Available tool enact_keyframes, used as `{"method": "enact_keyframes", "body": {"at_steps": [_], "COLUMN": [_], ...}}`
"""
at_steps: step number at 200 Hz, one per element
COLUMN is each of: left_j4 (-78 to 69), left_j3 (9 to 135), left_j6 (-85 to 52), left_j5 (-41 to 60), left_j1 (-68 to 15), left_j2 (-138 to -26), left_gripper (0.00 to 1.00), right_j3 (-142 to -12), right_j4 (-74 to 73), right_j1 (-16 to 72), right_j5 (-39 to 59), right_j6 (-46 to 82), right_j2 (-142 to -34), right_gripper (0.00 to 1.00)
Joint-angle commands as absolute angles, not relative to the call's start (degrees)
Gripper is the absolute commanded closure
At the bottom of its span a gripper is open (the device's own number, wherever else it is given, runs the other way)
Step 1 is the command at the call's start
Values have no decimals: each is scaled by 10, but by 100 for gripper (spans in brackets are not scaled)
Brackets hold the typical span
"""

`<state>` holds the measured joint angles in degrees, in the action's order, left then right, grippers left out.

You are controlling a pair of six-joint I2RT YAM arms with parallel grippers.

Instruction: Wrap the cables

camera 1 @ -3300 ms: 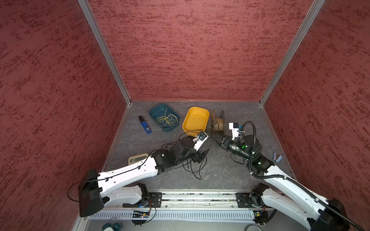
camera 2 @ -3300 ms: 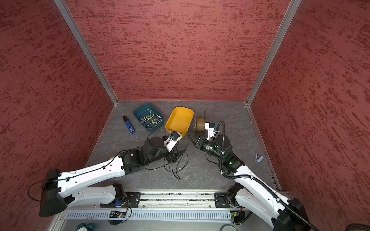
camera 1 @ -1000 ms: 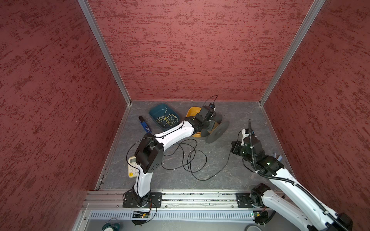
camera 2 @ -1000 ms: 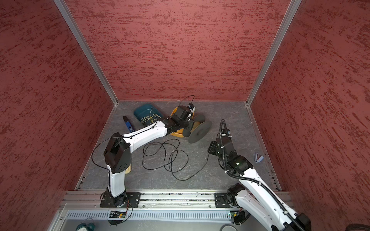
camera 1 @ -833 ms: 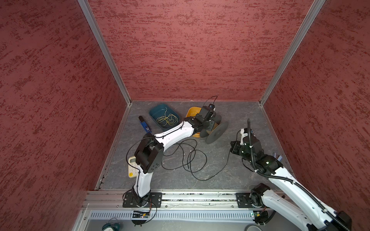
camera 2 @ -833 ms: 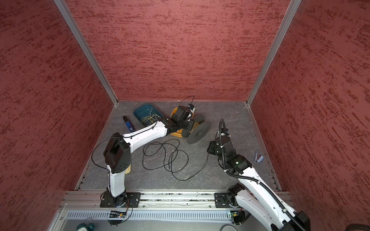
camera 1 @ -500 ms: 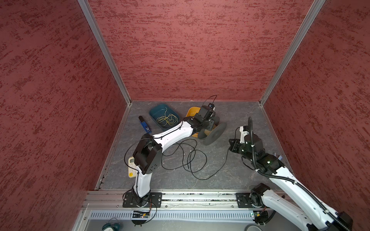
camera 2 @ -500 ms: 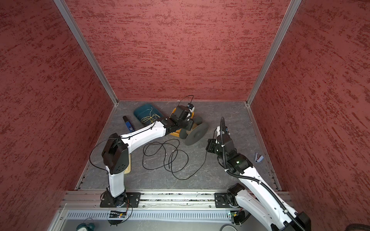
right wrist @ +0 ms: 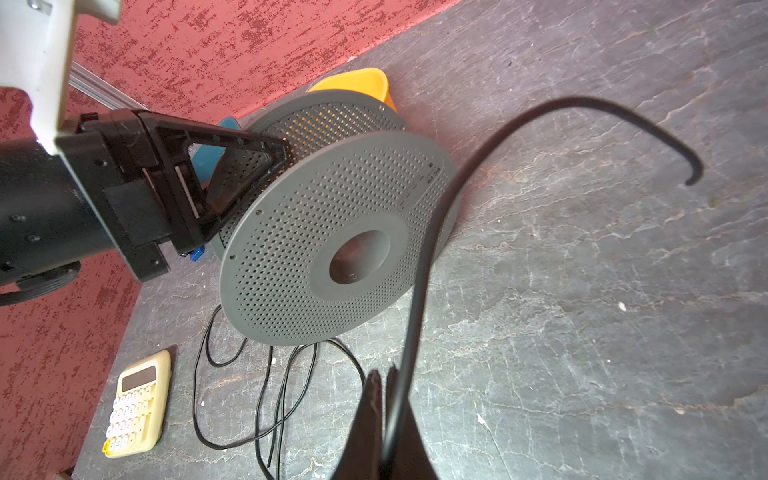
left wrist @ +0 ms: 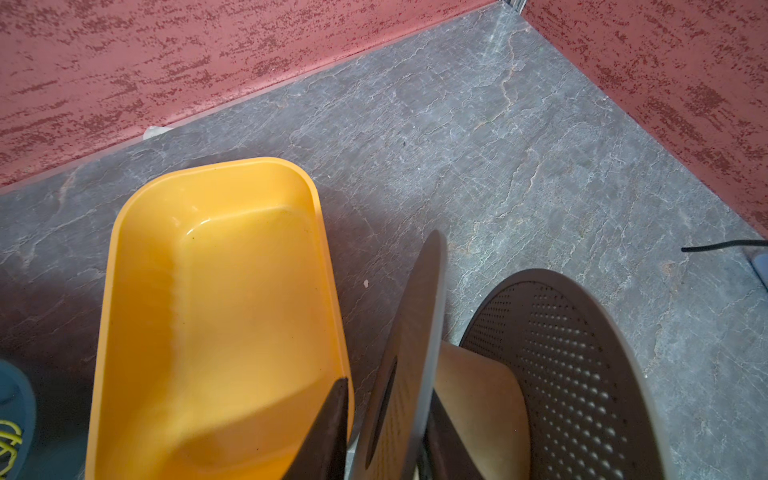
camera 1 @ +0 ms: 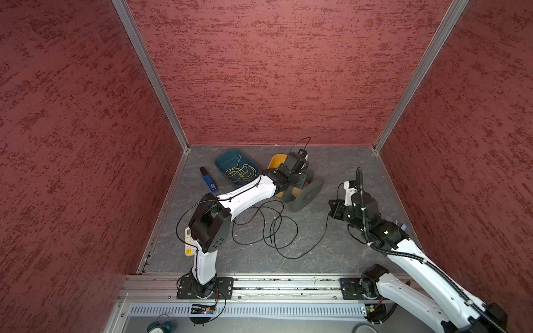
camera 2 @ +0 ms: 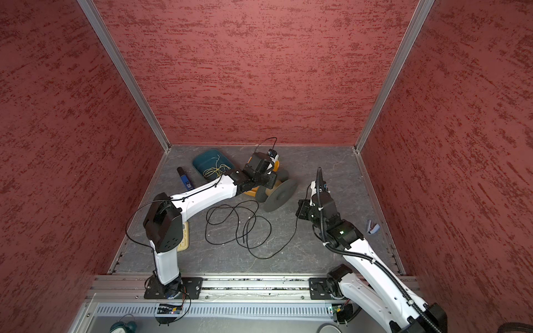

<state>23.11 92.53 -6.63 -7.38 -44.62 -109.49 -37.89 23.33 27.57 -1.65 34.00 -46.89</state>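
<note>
The black cable [camera 1: 274,227] [camera 2: 245,227] lies in loose loops mid-floor. One strand rises to my right gripper [camera 1: 334,209] [right wrist: 382,374], which is shut on it. The strand's free end [right wrist: 690,178] curls in the air beyond the fingers. A grey perforated spool [camera 1: 305,194] [right wrist: 332,249] stands beside the yellow tray [camera 1: 277,161]. My left gripper [camera 1: 298,184] [left wrist: 386,386] straddles one flange [left wrist: 415,332] of the spool. One finger lies against the flange, and a sliver of floor shows between it and the other finger.
A teal tray [camera 1: 233,170] holding yellow-green wire sits at the back left, with a blue stick-shaped object [camera 1: 208,180] next to it. A cream calculator [camera 1: 188,239] [right wrist: 137,399] lies under the left arm's elbow. A small blue item [camera 2: 372,227] rests near the right wall.
The right gripper has carried its cable strand down and to the right. The left arm, earlier down at the cable heap, is now at the spool, which has shifted slightly.
</note>
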Motion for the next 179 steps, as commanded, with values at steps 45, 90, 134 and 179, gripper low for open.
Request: {"method": "enact_keyframes", "body": {"at_steps": [45,90,134,179], "left_j4": [196,176,190,192], "left_j3": [948,994,1044,1066], "left_j6": [-68,-42,11,51], "left_j5": [-67,-64,-82,-111], "left_j1": [-446,-438,-435,-444], "left_j2": [-1101,-1133,-1171,-1203], "left_gripper": [90,97,97,96], "right_j3": [-394,-392,-388,-386], "right_j4": [223,228,226,219], "right_j1": [272,272,272,271], "right_j5": [-18,-19,-18,-12], "right_j6": [329,329,330,332], "right_j2": [-464,-458,-457,-464], "right_gripper": [100,100,100,100]}}
